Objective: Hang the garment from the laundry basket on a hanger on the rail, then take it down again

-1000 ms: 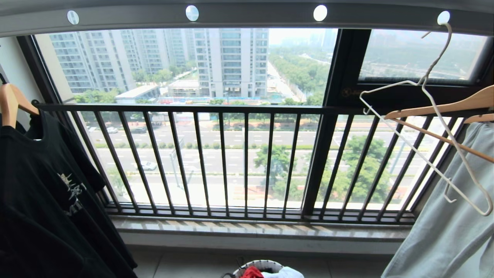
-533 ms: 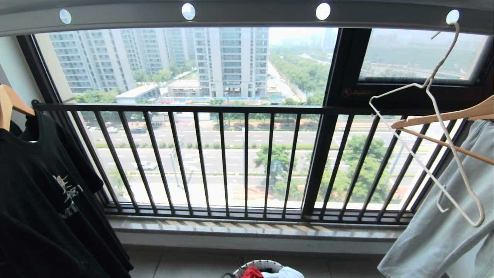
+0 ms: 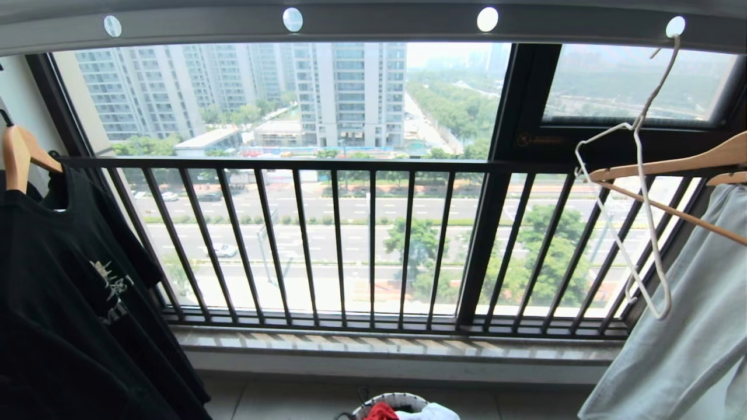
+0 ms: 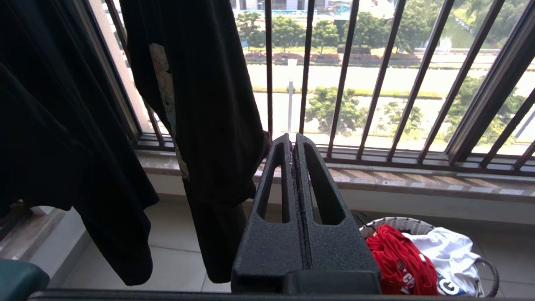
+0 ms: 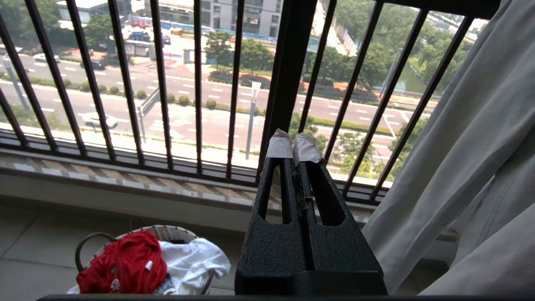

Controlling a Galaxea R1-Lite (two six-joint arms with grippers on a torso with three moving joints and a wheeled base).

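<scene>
Below and ahead of both grippers, on the tiled floor under the window sill, stands the laundry basket (image 5: 85,242) with the garment (image 5: 121,263) crumpled in it, red, beside a white cloth (image 5: 192,261); white lettering shows on the red fabric but too little of it to read. The left gripper (image 4: 292,142) has its jaws pressed together and holds nothing; the basket lies lower and to one side of its tips, and a black T-shirt (image 4: 200,104) hangs close on the other side, almost level with the fingers, its pale print too worn to make out. The right gripper (image 5: 293,140) is likewise closed and empty, its fingertips (image 5: 279,146) wrapped in white tape; a pale grey cloth (image 5: 468,146) hangs just beside it, and the basket sits down and away on the opposite side. Beyond both sets of jaws runs the black barred window railing (image 3: 338,245), with a street and tower blocks behind. High above, in the head view, the rail (image 3: 373,23) crosses the top with its row of round holes, and the hanger (image 3: 639,175) dangles bare from the hole farthest right, tilted, crossing in front of a bare wooden hanger (image 3: 665,166), behind which another carries the grey cloth. Another wooden hanger (image 3: 17,157) holds the black shirt at far left. Neither arm shows in the head view.
</scene>
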